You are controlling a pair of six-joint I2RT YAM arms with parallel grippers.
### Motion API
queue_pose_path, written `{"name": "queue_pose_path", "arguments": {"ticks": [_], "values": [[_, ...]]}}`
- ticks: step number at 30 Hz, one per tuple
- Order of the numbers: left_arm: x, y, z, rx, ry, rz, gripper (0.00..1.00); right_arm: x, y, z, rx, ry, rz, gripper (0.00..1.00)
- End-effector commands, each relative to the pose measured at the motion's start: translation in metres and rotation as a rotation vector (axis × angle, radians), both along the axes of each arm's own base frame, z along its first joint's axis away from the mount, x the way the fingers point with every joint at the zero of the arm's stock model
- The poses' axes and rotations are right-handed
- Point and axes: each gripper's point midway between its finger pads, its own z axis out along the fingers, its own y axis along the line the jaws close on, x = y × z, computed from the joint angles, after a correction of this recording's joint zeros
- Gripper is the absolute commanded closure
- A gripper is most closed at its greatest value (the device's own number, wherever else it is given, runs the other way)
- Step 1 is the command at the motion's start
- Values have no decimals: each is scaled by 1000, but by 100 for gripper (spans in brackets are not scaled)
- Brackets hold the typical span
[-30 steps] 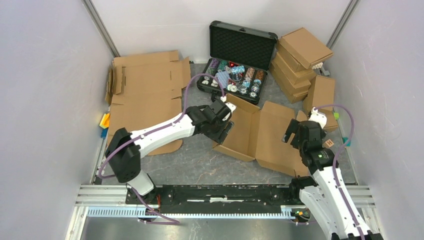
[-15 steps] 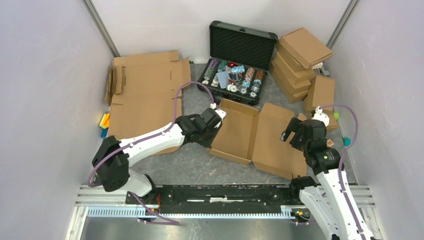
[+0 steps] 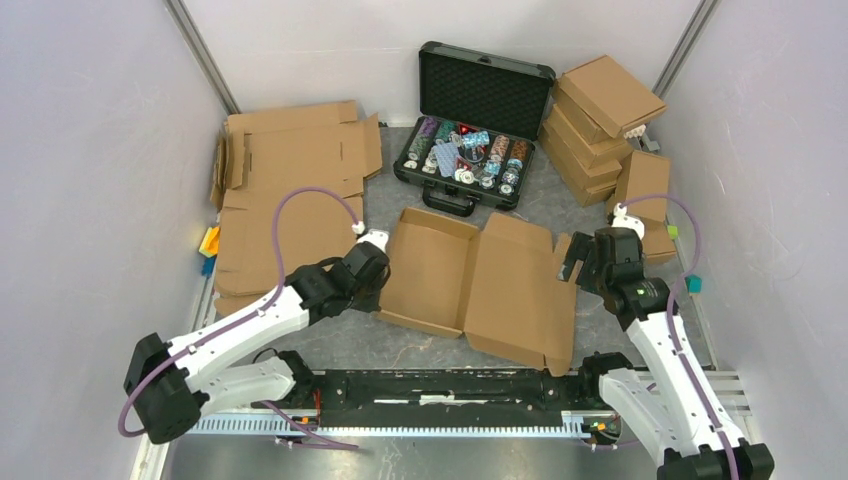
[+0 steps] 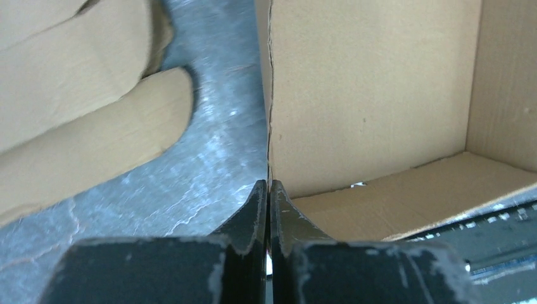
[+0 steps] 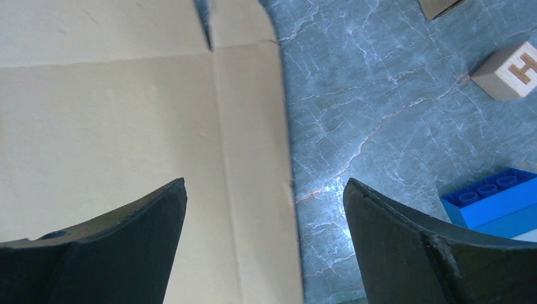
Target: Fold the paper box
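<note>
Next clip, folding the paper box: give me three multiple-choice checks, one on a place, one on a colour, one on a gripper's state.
1. Where is the black case relative to the paper box?
A) behind it B) on top of it C) in front of it
2. What colour is the studded brick in the right wrist view?
A) red B) blue C) green
3. How is the right gripper?
A) shut on a flap B) shut empty C) open
Key: 1 A, the top view shows it beyond the box; 2 B, blue studs show; 3 C, its fingers stand wide apart.
</note>
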Motion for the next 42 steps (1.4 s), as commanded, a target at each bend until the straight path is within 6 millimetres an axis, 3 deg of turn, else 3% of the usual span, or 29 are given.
{"name": "queue_pose_path", "arguments": {"ticks": [1, 5, 9, 14, 21, 25, 28, 33, 35, 39, 42], "values": [[7, 30, 0, -9, -37, 224, 95, 9, 7, -7, -9, -31, 85, 2], [9, 38, -1, 12, -62, 260, 95, 11, 17, -27, -7, -30, 181, 2], [10, 40, -8, 61, -45, 258, 95, 4, 56, -48, 144, -78, 360, 2], [8, 29, -7, 17, -29, 214, 77, -10, 73, -62, 238, -30, 409, 2], [-19, -19, -16, -260, 81, 62, 75, -36, 57, -52, 281, 145, 178, 2], [-34, -34, -33, -314, 145, 25, 77, -50, 49, -28, 286, 204, 72, 2], [-44, -39, -42, -344, 182, 18, 64, -60, 55, -17, 352, 212, 26, 2], [-41, -52, -32, -452, 133, 17, 59, -89, 59, -26, 402, 344, -40, 2], [-37, -52, -27, -469, 101, 24, 50, -90, 61, -21, 419, 342, -52, 2], [-34, -60, -17, -530, 68, 5, 45, -80, 64, 3, 473, 250, -86, 2], [-37, -65, -18, -536, 84, -36, 44, -87, 64, -3, 478, 287, -112, 2]]}}
